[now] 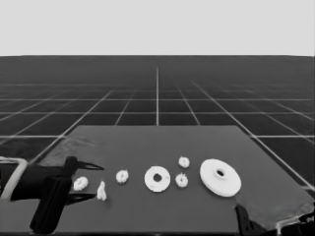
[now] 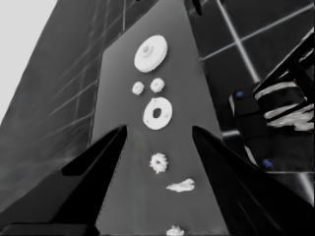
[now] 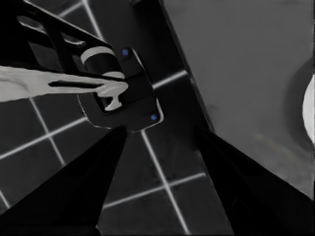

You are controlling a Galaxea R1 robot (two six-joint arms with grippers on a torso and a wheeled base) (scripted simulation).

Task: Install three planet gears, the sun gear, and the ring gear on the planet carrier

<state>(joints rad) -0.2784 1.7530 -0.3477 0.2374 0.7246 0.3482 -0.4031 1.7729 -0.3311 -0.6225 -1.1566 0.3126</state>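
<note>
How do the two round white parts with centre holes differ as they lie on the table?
The larger round part lies nearer the table's right end and has a raised middle with a small hole. The smaller round part sits mid-table, flat, with a wider dark hole. Both lie flat, bare, untouched by either gripper.

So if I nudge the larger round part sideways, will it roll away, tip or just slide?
The larger round part lies flat, so it should probably slide rather than roll or tip. Its thick rim and raised hub suggest it is stiff. Pushed toward the smaller round part, it would likely bump the gear between them. Only the right arm is parked.
</note>
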